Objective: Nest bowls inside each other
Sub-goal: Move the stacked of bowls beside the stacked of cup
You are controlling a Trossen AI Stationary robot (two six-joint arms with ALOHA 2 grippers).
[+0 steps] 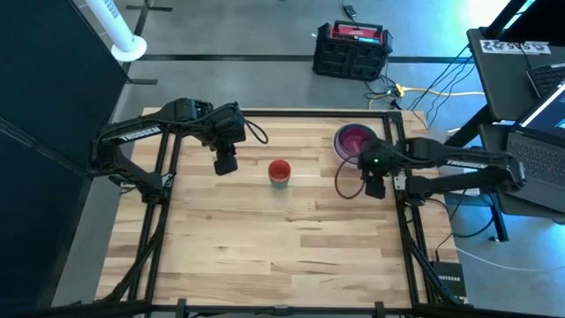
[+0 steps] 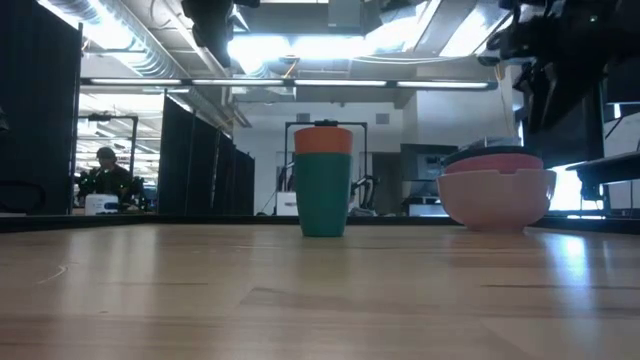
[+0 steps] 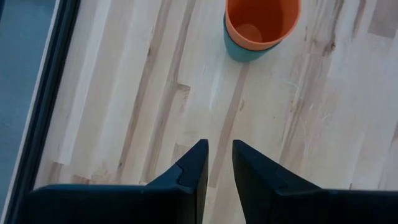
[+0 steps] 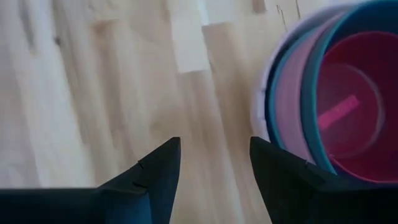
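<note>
A pale wooden table (image 1: pixel 265 238) made of butcher-block planks is framed by a dark rail and stands on a grey floor, where a black and red case (image 1: pixel 351 49) is seen beyond the far edge and laptops (image 1: pixel 530 106) are set to the right. In the low view an open room with ceiling lights is seen behind the table, and a person (image 2: pixel 105 175) is seated far off at the left. Near the table's middle an orange cup (image 1: pixel 279 169) is nested inside a teal cup (image 2: pixel 323 195), its rim standing above the teal one. Toward the far right of the table a stack of nested bowls (image 1: pixel 355 141) is found: a white bowl (image 2: pixel 497 198) lies outermost, with blue, pale pink and teal rims inside it and a hot pink bowl (image 4: pixel 348 106) innermost. The left gripper (image 1: pixel 225 163) is held above the table just left of the cups, its fingers (image 3: pixel 193 171) set a narrow gap apart with nothing between them. The right gripper (image 1: pixel 374 185) is held just beside the stack, on its near side, its fingers (image 4: pixel 158 168) partly open and nothing gripped.
</note>
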